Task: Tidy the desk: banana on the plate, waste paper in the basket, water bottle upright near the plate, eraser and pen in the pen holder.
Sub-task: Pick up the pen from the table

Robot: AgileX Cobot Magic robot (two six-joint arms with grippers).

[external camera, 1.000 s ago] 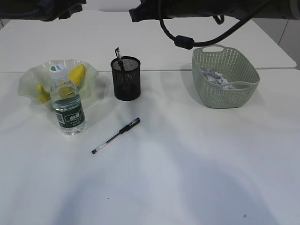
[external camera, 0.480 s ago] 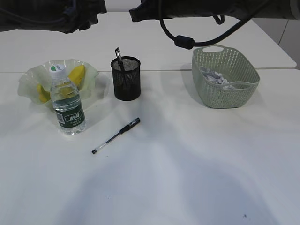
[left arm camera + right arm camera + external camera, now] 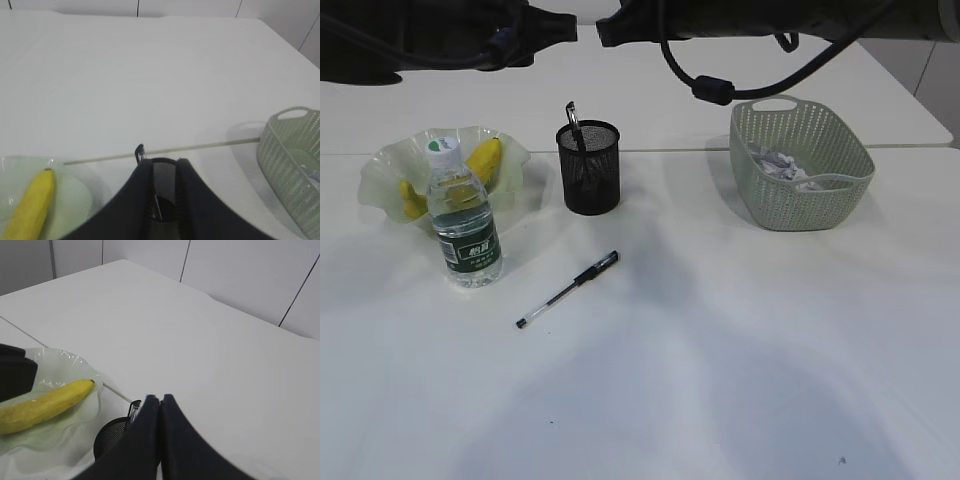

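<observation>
Both dark arms hang high over the far table; the left gripper point(image 3: 165, 200) stands slightly parted around nothing, the right gripper point(image 3: 160, 435) pressed closed and empty. The green perforated plastic basket point(image 3: 820, 200) holds crumpled paper point(image 3: 778, 163), the pale scalloped plate point(image 3: 382, 170) a yellow banana point(image 3: 485, 158), the black mesh holder point(image 3: 588, 190) one pen point(image 3: 575, 125); another black pen point(image 3: 567, 289) lies on the table.

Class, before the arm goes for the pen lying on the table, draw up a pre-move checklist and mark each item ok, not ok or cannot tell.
1. Banana on plate: ok.
2. Water bottle upright beside the plate: ok.
3. Waste paper in basket: ok.
4. Pen in pen holder: not ok; it lies on the table in front of the holder, which already holds another pen.
5. Eraser in the holder: cannot tell; no eraser in sight.
6. Left gripper free: ok, fingers slightly apart, nothing between them. Right gripper is shut, empty.
</observation>
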